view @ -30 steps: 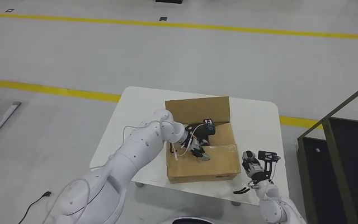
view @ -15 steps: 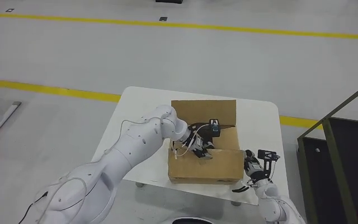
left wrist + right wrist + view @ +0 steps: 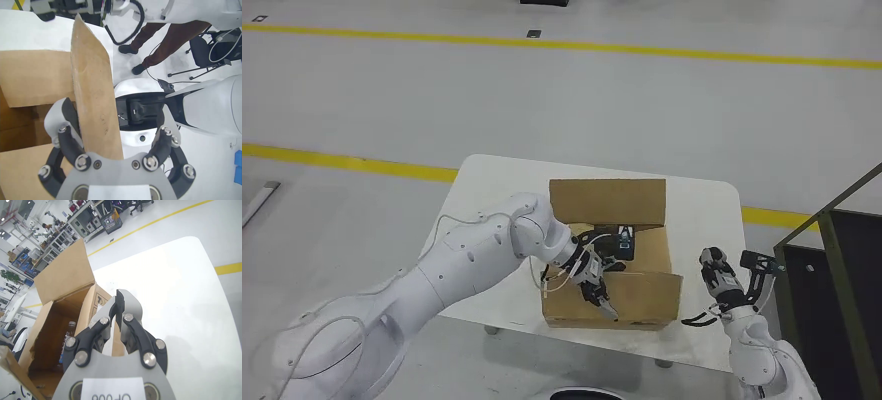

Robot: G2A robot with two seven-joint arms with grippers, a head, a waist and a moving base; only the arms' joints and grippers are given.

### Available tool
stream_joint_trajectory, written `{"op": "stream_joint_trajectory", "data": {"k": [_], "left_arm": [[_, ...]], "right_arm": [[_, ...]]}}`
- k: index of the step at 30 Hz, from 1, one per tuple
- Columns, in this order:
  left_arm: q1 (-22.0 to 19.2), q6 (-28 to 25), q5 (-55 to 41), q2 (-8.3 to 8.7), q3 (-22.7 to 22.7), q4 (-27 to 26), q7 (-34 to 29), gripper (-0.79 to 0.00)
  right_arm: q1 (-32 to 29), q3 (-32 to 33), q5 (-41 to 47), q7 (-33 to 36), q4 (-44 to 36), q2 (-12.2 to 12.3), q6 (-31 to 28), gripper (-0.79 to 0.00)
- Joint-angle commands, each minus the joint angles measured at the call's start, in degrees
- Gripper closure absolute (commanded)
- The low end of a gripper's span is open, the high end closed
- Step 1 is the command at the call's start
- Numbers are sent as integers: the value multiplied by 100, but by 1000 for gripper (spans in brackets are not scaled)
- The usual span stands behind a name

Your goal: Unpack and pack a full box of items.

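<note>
An open cardboard box (image 3: 608, 201) stands in the middle of the white table (image 3: 492, 190). My left gripper (image 3: 598, 292) is at the box's near side. In the left wrist view my left gripper (image 3: 115, 123) is open and straddles the upright near flap (image 3: 92, 85), which touches one finger (image 3: 65, 115). My right gripper (image 3: 720, 272) hovers over the table to the right of the box, apart from it. In the right wrist view my right gripper (image 3: 118, 306) is shut with nothing in it. A clear bottle (image 3: 70, 328) stands inside the box (image 3: 62, 275).
A dark metal frame (image 3: 832, 260) stands just off the table's right edge. A blue object (image 3: 238, 166) lies on the floor. Bare table (image 3: 179, 294) stretches to the right of the box.
My left gripper has opened and risen at the box's near flap. The box has slid slightly to the right. My right gripper has drawn away to the right.
</note>
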Motion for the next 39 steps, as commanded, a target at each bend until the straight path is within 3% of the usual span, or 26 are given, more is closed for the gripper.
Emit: {"op": "stream_joint_trajectory", "data": {"k": [1,10,16,31,39], "left_arm": [[37,34,-171,125,2,-239,-33,-785],[68,203,-445,695,2,-1175,-201,-785],[105,249,-545,986,2,-1600,-247,-785],[163,315,-715,1330,-46,-1966,-313,-785],[366,604,-529,1531,-460,-2017,-78,-785]], "right_arm": [[-2,43,62,74,-103,9,-71,0],[-63,104,629,773,-642,53,-585,0],[-54,105,862,1975,-776,145,-1238,0],[-216,-22,1811,3783,-647,373,-3053,0],[-382,-71,2100,4270,-671,508,-3940,0]]}}
